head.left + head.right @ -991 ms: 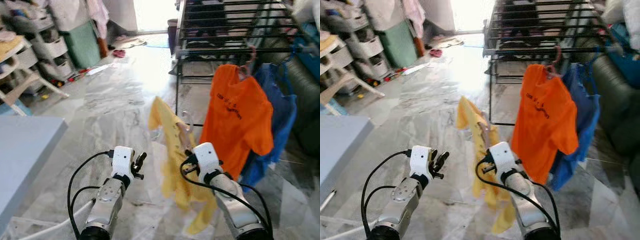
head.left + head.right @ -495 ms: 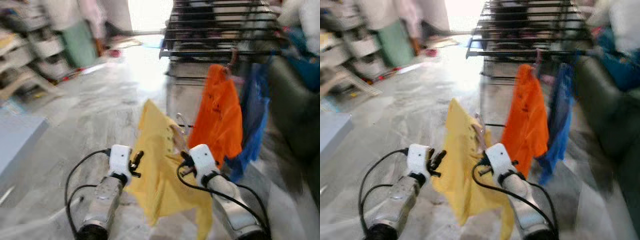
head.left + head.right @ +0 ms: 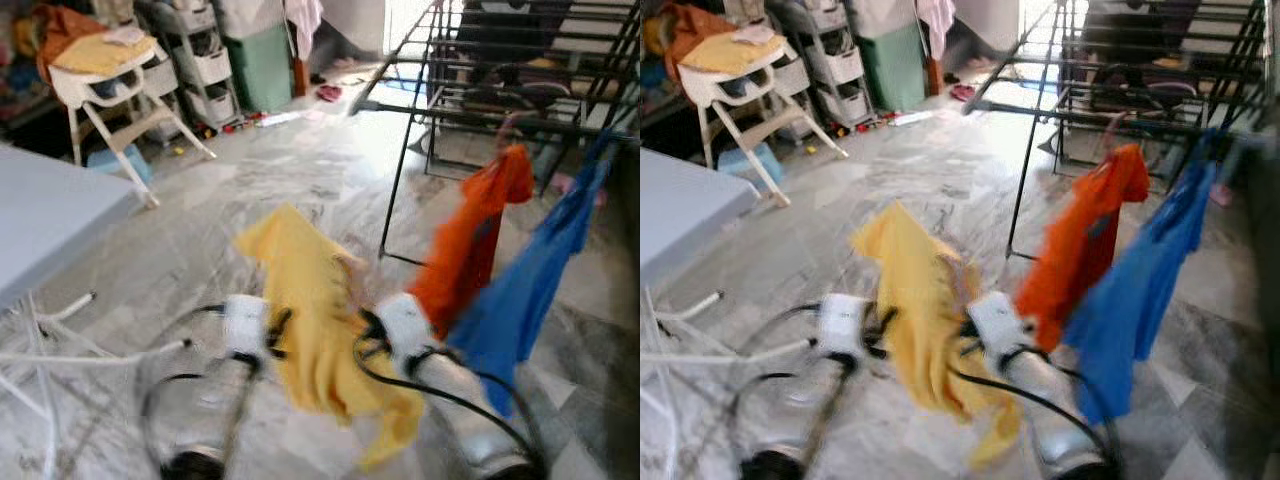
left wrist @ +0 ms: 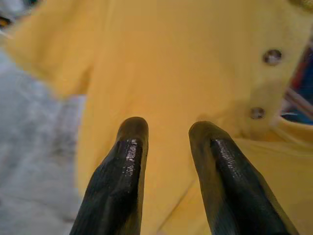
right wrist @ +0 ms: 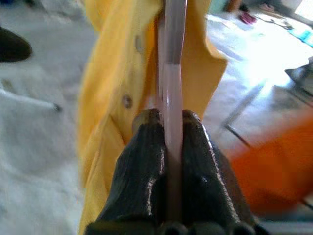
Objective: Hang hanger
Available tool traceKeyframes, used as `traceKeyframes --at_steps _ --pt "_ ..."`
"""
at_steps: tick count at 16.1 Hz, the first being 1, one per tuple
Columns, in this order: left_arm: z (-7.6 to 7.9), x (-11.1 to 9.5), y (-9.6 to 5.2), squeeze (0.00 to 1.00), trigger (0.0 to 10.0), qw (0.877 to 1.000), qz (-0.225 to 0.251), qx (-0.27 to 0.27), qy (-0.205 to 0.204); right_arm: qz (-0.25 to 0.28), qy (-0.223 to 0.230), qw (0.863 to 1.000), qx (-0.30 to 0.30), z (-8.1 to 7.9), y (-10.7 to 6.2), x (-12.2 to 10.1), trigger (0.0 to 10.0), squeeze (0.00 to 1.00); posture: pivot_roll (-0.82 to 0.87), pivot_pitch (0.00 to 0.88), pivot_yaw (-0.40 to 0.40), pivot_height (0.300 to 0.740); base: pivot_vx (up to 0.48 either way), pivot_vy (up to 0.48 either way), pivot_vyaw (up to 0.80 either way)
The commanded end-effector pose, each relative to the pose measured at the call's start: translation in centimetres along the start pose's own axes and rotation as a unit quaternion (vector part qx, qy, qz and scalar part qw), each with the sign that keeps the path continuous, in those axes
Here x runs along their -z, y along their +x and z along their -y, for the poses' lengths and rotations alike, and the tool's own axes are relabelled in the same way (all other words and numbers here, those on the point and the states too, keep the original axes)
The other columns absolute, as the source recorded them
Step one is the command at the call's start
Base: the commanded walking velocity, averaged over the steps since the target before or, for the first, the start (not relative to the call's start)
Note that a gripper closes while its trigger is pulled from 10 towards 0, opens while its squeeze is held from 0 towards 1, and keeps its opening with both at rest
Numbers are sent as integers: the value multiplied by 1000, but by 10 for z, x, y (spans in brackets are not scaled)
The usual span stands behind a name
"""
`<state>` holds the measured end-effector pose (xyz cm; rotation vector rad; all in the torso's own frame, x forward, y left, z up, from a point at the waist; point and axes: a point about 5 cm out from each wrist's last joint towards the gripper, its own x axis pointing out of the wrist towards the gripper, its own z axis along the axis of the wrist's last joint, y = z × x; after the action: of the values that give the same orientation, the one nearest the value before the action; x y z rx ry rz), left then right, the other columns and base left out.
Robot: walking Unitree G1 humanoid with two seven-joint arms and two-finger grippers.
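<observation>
Right wrist view, closest in: the right end effector (image 5: 166,128) has its two black fingers pressed together on a thin pink hanger (image 5: 172,54), which stands up between them and carries a yellow buttoned shirt (image 5: 115,73).

Left wrist view: the left end effector (image 4: 167,132) has its fingers apart and empty, pointing at the yellow cloth just in front, whether touching it or not is unclear.

Head views, somewhat blurred: both silver arms reach forward low in the frame, with the yellow shirt hanging between them over a pale marble floor (image 3: 250,190). A grey worktop (image 3: 45,215) edges in on the robot's left.

Further ahead and to the right stands a black metal drying rack (image 3: 480,70). An orange T-shirt (image 3: 470,235) and a blue garment (image 3: 530,290) hang from its near rail. Beyond, on the left, are a white high chair (image 3: 110,95) and storage drawers (image 3: 205,65).

The step in hand looks like carrying the loaded hanger to the rack. The next move would call for raising the hook to rail height and setting it over a free stretch of bar beside the orange shirt.
</observation>
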<state>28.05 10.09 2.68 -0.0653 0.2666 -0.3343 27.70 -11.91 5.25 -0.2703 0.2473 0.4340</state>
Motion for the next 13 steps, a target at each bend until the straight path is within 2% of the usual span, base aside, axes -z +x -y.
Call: traceKeyframes --at_steps 1,6,10,13 --pt "-14 -2 -2 0 10000 1000 -1 -21 10 38 0 999 -6 -3 5 -18 10000 0 -115 0 60 740 0 0 0" --pt "-18 3 -11 0 10000 999 5 -49 1 40 -12 999 -30 -7 9 -21 10000 0 -84 0 35 740 0 0 0" --pt "-21 2 -10 0 10000 998 1 -58 -12 37 -7 999 -30 -9 8 -18 10000 0 -91 0 51 740 0 0 0" --pt "-20 2 -8 0 10000 998 -8 -54 -4 39 -1 999 -29 -11 5 -16 10000 0 -107 0 71 740 0 106 0"
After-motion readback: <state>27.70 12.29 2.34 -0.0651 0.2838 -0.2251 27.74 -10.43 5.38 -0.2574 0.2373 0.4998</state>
